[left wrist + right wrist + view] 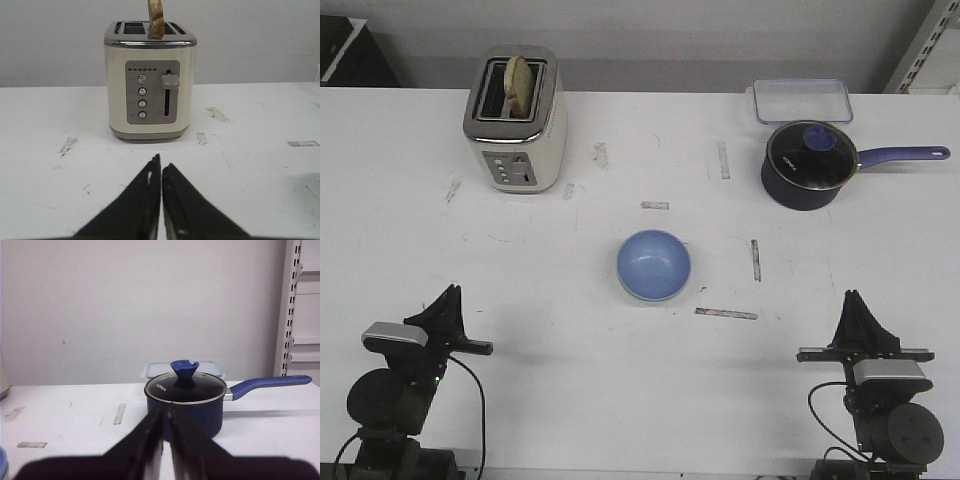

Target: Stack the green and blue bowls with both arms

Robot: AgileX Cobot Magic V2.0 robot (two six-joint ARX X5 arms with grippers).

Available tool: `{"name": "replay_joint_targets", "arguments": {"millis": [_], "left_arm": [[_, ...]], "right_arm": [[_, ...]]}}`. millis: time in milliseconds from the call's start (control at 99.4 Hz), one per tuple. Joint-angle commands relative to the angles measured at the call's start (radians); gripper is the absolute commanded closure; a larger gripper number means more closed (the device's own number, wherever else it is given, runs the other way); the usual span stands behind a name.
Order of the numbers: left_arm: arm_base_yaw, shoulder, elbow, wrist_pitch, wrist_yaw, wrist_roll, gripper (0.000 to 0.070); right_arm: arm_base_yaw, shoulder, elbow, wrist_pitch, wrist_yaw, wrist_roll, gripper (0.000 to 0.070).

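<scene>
A white bench (pixel 620 400), scuffed and marked with short tape strips, runs back to a pale grey wall; a white slotted shelf upright shows at the far right. On it, from largest to smallest: one cream toaster (pixel 515 122) at the far left with one slice of bread (pixel 521 84) standing in a slot; one dark blue lidded saucepan (pixel 807 165) at the far right, its handle pointing right; one clear lidded container (pixel 801 101) just behind the saucepan; and, at the centre, the bowls. The blue bowl (pixel 654 263) sits nested in the green bowl (pixel 650 297), of which only a thin pale rim shows at the near edge: two bowls, judged already stacked.

The left gripper (pixel 448 297) and right gripper (pixel 854 302) are raised at the near corners, well apart from the bowls. In each wrist view the jaws stand nearly together, only a thin slit between them, and hold nothing.

Counts: two arms, two bowls, one toaster, one slice, one saucepan, one container.

Risks, as judgement: the glossy bowls could slide on one another if either arm swept inward and struck the stack, since it stands midway between them. The narrow jaws could not take a rim without widening first. Whether the upper bowl sits level cannot be told from above.
</scene>
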Motion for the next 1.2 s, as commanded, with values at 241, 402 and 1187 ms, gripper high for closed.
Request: {"name": "replay_joint_targets", "arguments": {"millis": [241,402,1187], "left_arm": [[0.001,-0.145,0.008,0.012,-0.003,0.004,0.0699],[0.001,-0.156,0.008,0.008,-0.003,0.005,0.0699],[0.000,-0.201,-0.203,0.069,-0.071,0.047,0.0699]], "right_arm": [[-0.001,-0.002,0.003,0.010,0.000,-0.008,0.0690],[-0.001,-0.002,0.003,0.010,0.000,-0.008,0.0690],[-0.001,-0.002,0.003,0.010,0.000,-0.008,0.0690]]}}
